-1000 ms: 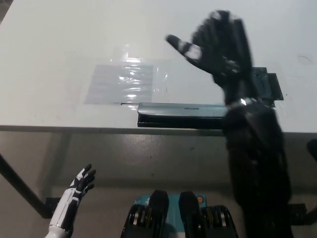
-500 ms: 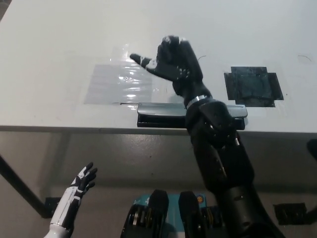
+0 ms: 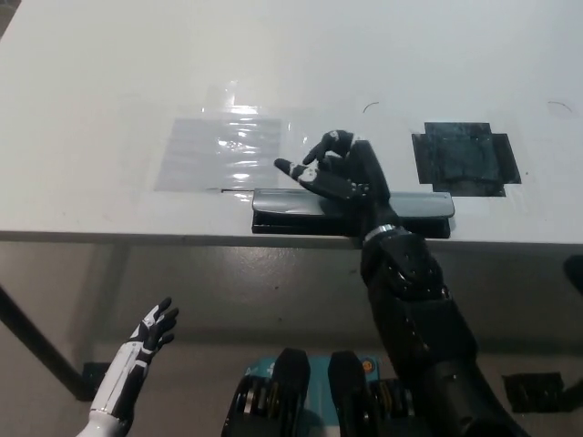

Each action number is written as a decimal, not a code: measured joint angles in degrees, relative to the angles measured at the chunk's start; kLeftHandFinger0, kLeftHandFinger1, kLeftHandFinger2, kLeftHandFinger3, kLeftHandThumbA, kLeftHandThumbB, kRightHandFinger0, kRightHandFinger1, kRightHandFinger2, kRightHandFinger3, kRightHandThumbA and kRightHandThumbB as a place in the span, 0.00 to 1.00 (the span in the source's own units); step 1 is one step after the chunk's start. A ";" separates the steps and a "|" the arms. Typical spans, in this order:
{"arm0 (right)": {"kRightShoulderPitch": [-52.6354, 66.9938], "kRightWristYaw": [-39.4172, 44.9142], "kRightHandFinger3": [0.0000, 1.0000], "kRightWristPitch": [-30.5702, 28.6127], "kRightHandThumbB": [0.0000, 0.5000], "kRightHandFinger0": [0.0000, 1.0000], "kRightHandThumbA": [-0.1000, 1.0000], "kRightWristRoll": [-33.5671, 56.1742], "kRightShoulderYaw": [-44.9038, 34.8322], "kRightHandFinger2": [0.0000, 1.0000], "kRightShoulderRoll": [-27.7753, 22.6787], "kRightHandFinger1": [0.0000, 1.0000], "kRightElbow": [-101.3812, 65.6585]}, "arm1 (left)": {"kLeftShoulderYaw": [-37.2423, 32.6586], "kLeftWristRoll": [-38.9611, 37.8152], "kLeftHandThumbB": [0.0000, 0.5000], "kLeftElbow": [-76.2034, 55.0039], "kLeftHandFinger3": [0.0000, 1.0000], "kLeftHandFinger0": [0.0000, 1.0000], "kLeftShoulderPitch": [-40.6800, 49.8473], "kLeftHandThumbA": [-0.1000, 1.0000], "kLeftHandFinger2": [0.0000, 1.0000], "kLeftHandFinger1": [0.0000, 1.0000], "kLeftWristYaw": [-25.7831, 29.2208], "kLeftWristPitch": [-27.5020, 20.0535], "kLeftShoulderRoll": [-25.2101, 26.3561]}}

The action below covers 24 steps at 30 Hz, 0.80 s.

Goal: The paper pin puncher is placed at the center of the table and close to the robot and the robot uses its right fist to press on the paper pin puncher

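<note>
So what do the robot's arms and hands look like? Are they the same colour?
No, they don't match. The right hand is black with pale patches on the fingers, on a thick, glossy black arm with a thin silver ring at the wrist. The left hand has dark fingers and a slim white forearm with black stripes.

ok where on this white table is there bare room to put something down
Free: the wide far strip of the white table beyond the clear plastic sheet and the black square patch, and the left end. Crowded: the near edge, where the black right hand is over the long grey paper puncher.
</note>
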 measured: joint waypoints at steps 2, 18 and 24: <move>-0.14 0.07 0.28 -2.11 0.33 0.01 1.00 -0.20 0.02 0.37 -0.38 0.14 2.46 | -0.05 0.00 0.48 0.00 1.00 1.00 0.01 1.00 1.00 1.00 -0.08 0.01 0.00; -3.65 0.52 0.16 -18.63 0.34 0.00 1.00 -2.09 0.76 0.29 -0.79 0.01 20.66 | -0.22 0.06 0.43 0.20 1.00 1.00 0.28 1.00 1.00 1.00 -0.15 0.01 0.00; -4.01 0.48 0.12 -20.30 0.32 0.00 1.00 -3.36 1.40 0.28 -0.85 0.00 22.51 | -0.43 0.05 0.46 0.20 1.00 1.00 0.33 1.00 1.00 1.00 -0.19 0.01 0.00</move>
